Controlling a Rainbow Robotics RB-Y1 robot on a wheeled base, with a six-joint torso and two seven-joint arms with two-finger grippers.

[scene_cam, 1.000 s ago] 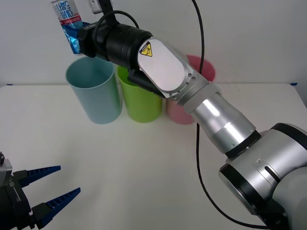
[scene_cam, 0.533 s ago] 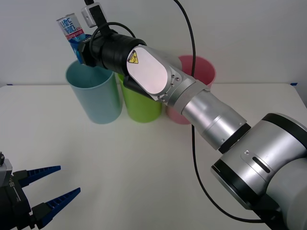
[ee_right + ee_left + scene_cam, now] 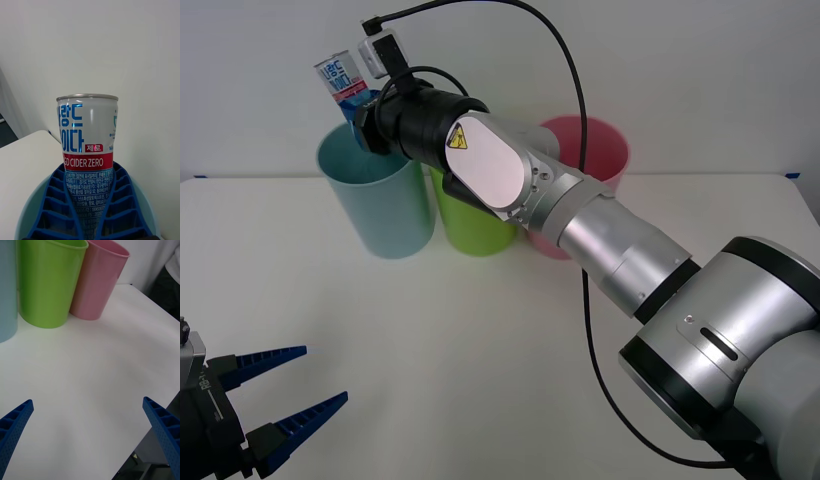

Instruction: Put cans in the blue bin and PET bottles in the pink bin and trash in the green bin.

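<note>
The right end effector [image 3: 88, 221] grips the can [image 3: 340, 78] just above the blue bin [image 3: 375, 195], at ten o'clock on the counter [image 3: 480, 340]. Released tilted, it could clip the rim and tumble outside. The left end effector [image 3: 285, 400] waits open at seven o'clock.

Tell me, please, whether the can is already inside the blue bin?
Not yet. The right gripper holds the can above the blue bin's rim; its top end points away from the gripper.

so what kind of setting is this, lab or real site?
Most likely a lab test bench. A plain white table stands against a bare white wall, with just the blue bin, green bin and pink bin in a row. The right end effector holds a can over the blue bin.
</note>
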